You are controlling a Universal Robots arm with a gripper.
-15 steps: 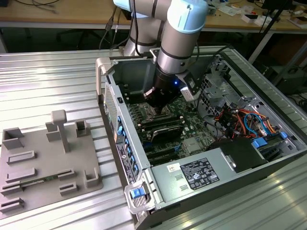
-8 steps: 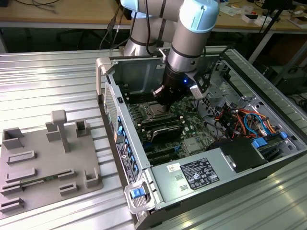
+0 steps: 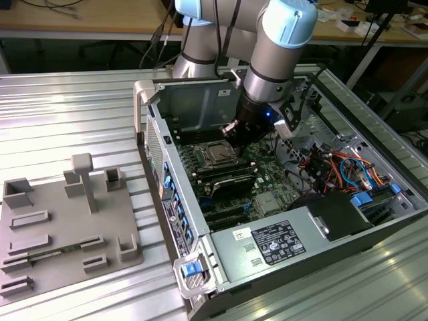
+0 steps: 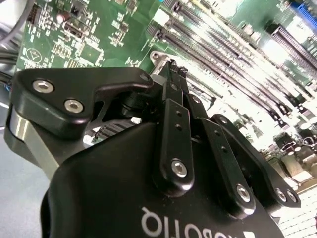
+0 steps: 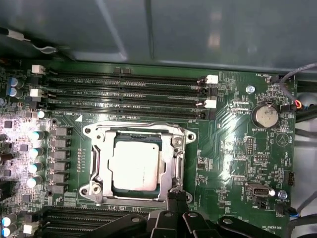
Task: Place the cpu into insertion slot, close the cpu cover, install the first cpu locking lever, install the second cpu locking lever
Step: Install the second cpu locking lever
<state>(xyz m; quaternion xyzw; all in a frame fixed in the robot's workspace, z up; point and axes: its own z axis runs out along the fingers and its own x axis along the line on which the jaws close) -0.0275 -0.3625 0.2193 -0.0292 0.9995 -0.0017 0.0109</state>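
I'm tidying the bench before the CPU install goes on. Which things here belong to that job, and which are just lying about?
Belongs to the job:
cpu, seated in the socket
metal cover, lying around it
gripper at the socket's edge

Just lying about:
grey holder tray
memory slots
coin battery
power supply box

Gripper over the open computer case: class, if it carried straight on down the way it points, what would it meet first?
Most likely the edge of the cpu cover, since the gripper tips sit at the socket frame's rim beside the cpu. Depth is hard to judge.
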